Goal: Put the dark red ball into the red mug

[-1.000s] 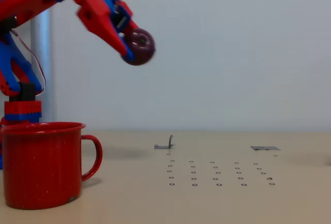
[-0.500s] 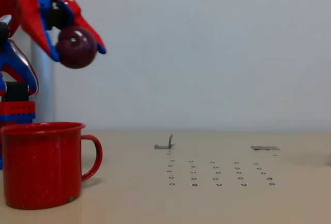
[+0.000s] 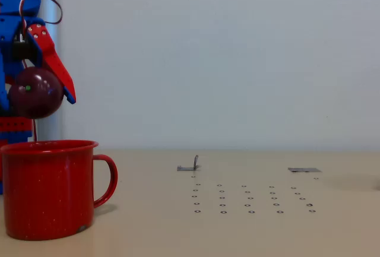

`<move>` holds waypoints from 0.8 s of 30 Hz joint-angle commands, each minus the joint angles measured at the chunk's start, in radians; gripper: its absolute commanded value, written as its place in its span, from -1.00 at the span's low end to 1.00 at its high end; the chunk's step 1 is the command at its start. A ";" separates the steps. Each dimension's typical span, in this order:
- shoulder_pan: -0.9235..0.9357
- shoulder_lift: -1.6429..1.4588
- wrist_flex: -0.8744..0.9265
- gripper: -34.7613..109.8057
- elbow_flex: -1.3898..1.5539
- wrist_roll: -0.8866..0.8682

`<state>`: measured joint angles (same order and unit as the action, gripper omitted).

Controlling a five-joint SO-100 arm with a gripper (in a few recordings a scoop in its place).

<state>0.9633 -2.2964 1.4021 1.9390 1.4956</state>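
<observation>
Fixed view: I am seeing the gripper (image 3: 37,94) clenching the dark red ball (image 3: 35,92) just above the red mug (image 3: 47,189), and am judging an off-centre release risks it glancing off the rolled rim.

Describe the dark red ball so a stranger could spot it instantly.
Find the big red mug at the table's left edge in the fixed view. Just above its rim, the gripper holds the dark red ball: a small, glossy maroon sphere, darker than the bright mug.
</observation>
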 commanded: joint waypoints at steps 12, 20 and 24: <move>0.014 0.035 -0.571 -0.16 0.218 0.075; -0.040 0.003 -0.719 -0.01 0.261 0.015; -0.057 -0.009 -0.758 0.00 0.275 -0.015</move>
<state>0.9281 -2.2503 0.6780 2.2503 1.5002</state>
